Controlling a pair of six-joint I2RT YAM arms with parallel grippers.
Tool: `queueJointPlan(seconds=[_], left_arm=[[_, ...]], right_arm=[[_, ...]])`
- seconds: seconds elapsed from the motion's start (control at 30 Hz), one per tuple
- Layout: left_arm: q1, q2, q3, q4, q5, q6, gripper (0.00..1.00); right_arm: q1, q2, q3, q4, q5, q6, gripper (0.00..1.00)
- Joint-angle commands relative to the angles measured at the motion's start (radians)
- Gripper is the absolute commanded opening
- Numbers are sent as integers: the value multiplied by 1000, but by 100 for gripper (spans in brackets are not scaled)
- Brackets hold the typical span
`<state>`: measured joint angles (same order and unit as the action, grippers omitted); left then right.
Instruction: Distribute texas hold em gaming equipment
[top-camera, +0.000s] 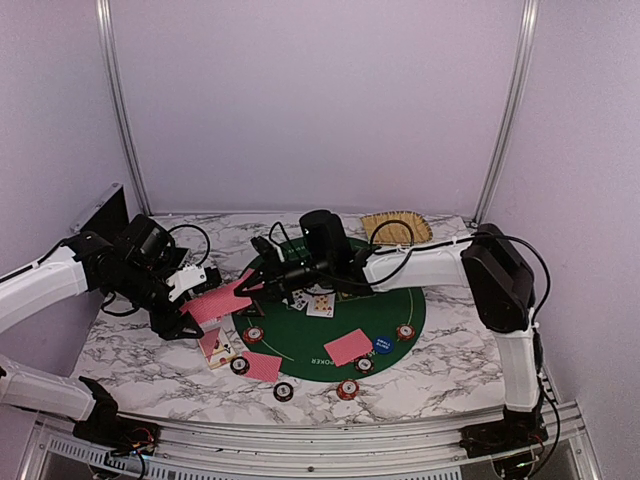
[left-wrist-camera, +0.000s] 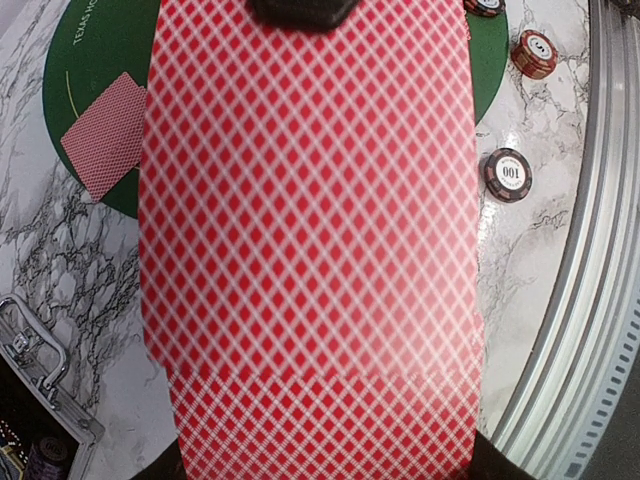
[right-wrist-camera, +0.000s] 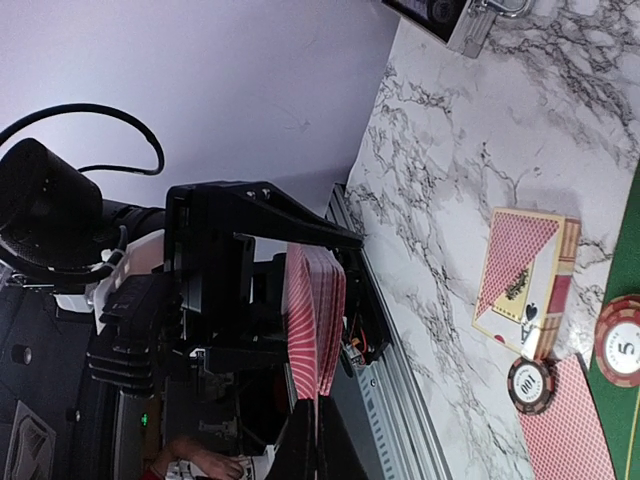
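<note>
Left gripper (top-camera: 198, 308) grips the deck of red diamond-backed playing cards (right-wrist-camera: 315, 320) above the marble table (top-camera: 450, 370), beside the round green felt mat (top-camera: 290, 335). Right gripper (top-camera: 243, 286) is clenched on the far edge, apparently of the top card (left-wrist-camera: 310, 250). Slide it off flat and slowly; drag no neighbours.

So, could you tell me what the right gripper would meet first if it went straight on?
Probably the red-backed card deck held by the left gripper; the right gripper seems closed on its near edge, though depth is unclear.
</note>
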<state>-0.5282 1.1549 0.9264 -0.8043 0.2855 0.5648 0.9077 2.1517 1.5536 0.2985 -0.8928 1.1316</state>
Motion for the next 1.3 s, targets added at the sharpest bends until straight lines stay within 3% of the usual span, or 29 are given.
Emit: queueJointPlan(seconds=[0.0, 0.1, 0.53, 1.27], left_arm=[[7, -22, -2, 25, -2, 6, 0], [6, -17, 5, 25, -2, 7, 0], [7, -16, 11, 24, 3, 5, 0], [7, -17, 8, 24, 6, 0, 0]], right_arm=[[-53, -83, -48, -45, -19, -46, 0], [-100, -119, -106, -64, -30, -77, 0], [-367, -138, -190, -566, 88, -542, 0], [-455, -70, -255, -498, 172, -549, 0]])
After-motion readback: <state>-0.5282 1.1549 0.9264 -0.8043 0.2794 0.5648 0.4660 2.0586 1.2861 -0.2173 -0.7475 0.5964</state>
